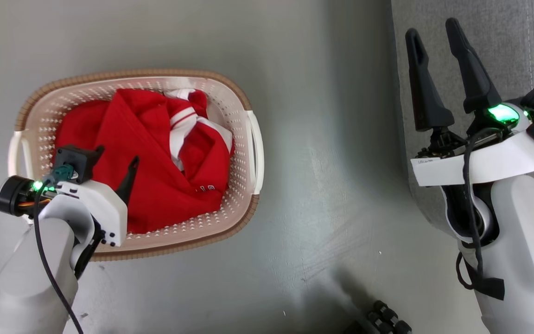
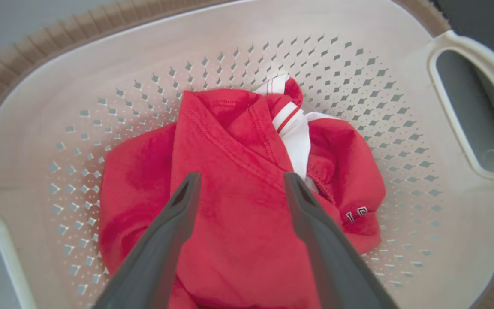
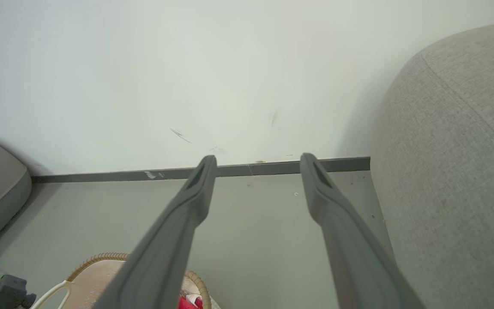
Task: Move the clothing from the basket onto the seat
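Clothing [image 2: 230, 223] of bright red soft fabric with white striped trim lies crumpled inside the cream-white perforated plastic basket [image 1: 132, 74] with a brown woven-look rim. None of it is yet on the large grey upholstered sofa [image 1: 503, 51] off to the right. It looks light and limp, likely to drape and trail. A pinch on a raised fold near the heap's middle, gathering several layers, should lift best, while a thin edge could slip. The left gripper [image 2: 242, 177] hangs above the heap, fingers spread, holding nothing. The right gripper [image 1: 433, 28] is spread too, empty, by the sofa's edge.
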